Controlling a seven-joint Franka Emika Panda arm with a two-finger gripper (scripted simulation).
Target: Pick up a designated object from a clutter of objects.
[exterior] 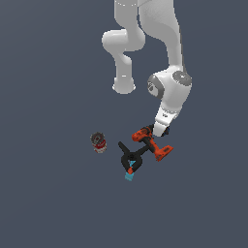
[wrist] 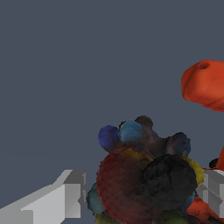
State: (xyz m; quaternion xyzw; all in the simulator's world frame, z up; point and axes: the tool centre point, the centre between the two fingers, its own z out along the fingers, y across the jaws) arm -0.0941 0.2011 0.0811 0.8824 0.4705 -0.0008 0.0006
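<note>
While fingers flank speckled item, drill just beside

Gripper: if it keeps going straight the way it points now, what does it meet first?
Most likely the dark speckled lump, which sits between the gripper fingers in the wrist view. The orange drill lies close beside; depth is unclear.

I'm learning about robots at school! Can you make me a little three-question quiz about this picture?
1. True or false: the claw has a lumpy dark cluster between its fingers.
2. What colour is the tip of the black clamp? A red, B blue, C green
3. Which thing stands apart, toward the exterior view's left: the drill or the can?

Key: 1 true; 2 B; 3 the can.
</note>
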